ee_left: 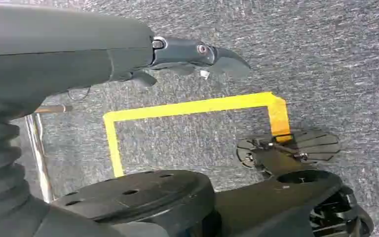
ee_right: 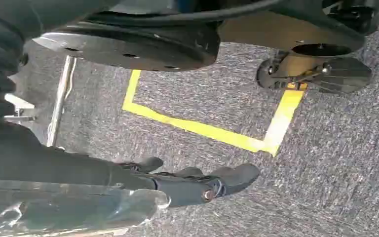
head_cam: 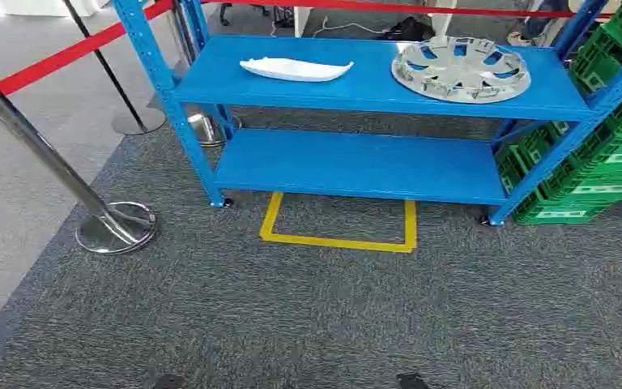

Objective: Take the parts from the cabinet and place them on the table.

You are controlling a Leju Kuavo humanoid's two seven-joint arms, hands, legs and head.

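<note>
The blue cabinet [head_cam: 364,85] is an open rack a short way ahead of me. On its top shelf lie a long white moulded part [head_cam: 296,69] on the left and a round silver wheel cover [head_cam: 461,69] on the right. The lower shelf [head_cam: 360,166] is bare. My left hand [ee_left: 177,57] hangs over the grey carpet, its fingers stretched out and holding nothing. My right hand [ee_right: 192,182] hangs the same way, fingers extended and holding nothing. Both hands are well short of the cabinet.
A yellow tape square [head_cam: 340,241] marks the carpet in front of the rack. A chrome stanchion [head_cam: 117,227] with a red belt [head_cam: 65,55] stands at the left. Stacked green crates [head_cam: 607,154] crowd the rack's right side. More red belt runs behind the cabinet.
</note>
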